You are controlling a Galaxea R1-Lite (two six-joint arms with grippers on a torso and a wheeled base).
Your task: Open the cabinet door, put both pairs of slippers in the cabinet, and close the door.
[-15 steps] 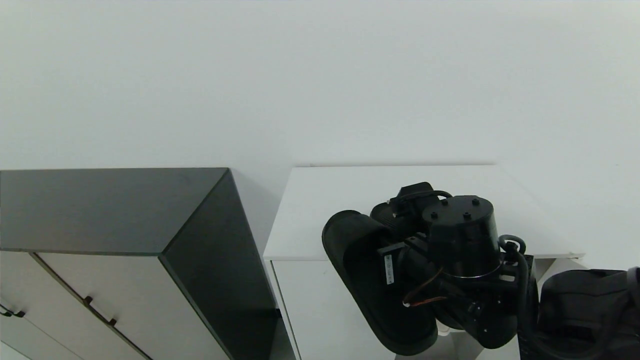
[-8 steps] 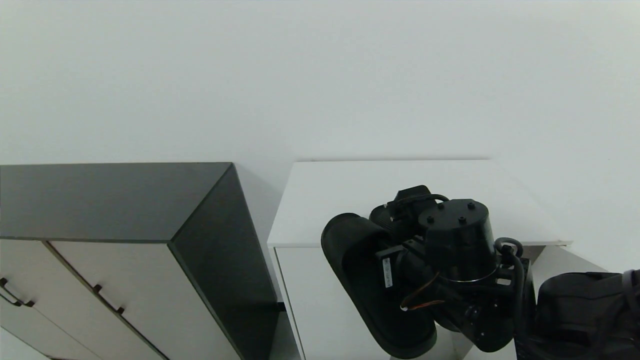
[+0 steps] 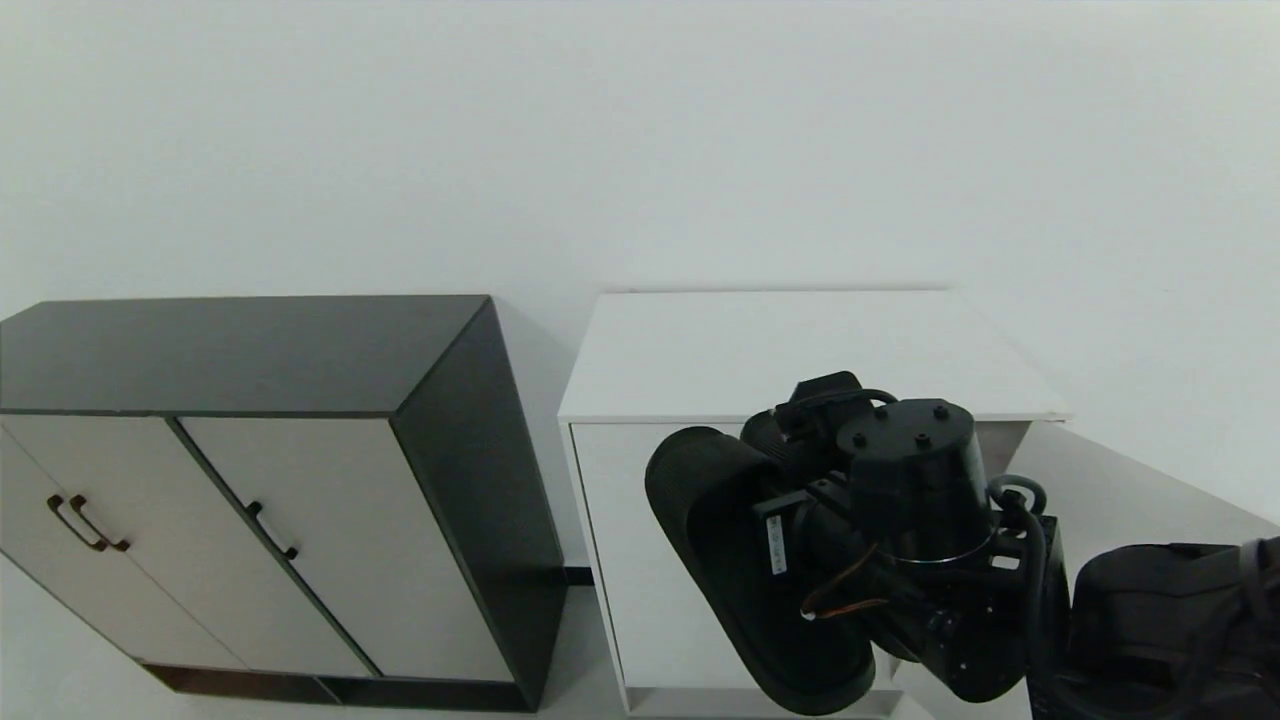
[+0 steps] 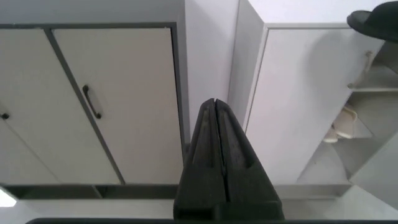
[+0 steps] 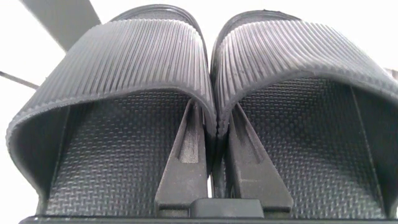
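White wall behind white cabinet, right gripper clamping black slippers near its front, left gripper closed, empty

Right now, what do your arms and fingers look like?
My right arm is black, with a round drum-shaped joint dotted with small bolts, a white sticker, a thin orange wire and a thick black cable. My left fingers are black, flat wedges narrowing to a tip. My right fingers are dark and tapered, with a groove down each.
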